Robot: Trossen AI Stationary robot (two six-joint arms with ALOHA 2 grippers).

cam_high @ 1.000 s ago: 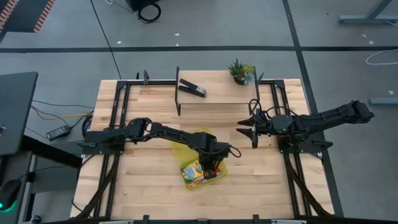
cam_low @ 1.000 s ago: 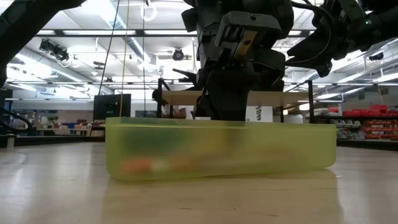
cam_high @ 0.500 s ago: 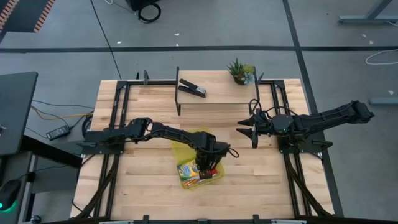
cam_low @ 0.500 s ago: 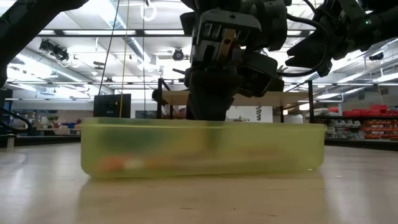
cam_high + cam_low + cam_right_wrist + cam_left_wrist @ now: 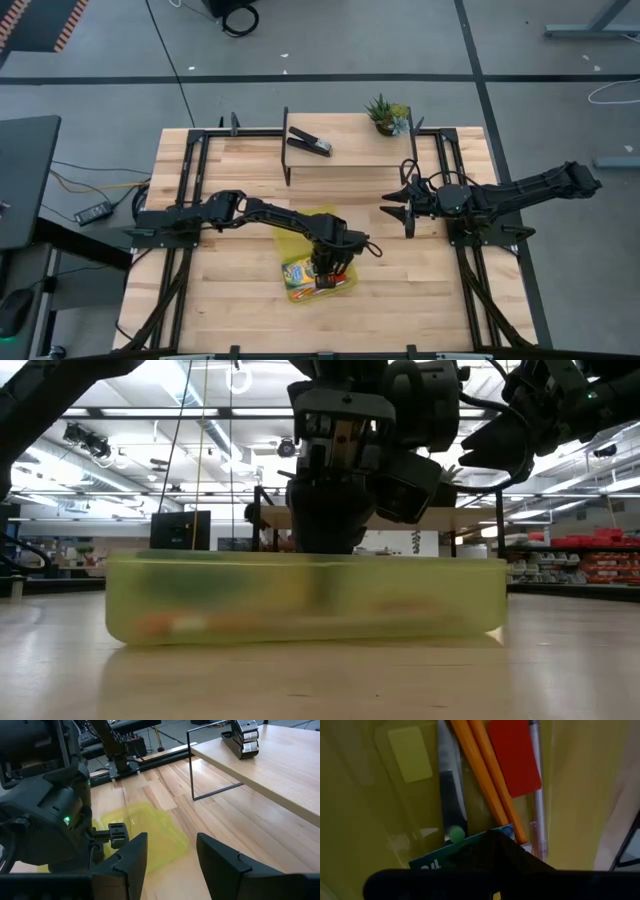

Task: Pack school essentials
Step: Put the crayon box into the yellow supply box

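A black stapler (image 5: 310,141) lies on a raised wooden shelf (image 5: 350,155) at the 12 o'clock edge of the surface (image 5: 230,290), angled across the boards. A small potted plant (image 5: 385,114) stands at the shelf's far corner, toward 1 o'clock, well apart from the stapler. A thin black metal frame (image 5: 212,767) holds the shelf up. Off the surface at 9 o'clock, a black power brick (image 5: 95,212) lies on the grey floor (image 5: 330,40).

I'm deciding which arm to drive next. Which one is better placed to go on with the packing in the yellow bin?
The left arm, probably. Its end effector is already down in the yellow bin, above the pencils and scissors. The right end effector waits open near the shelf, away from the bin.
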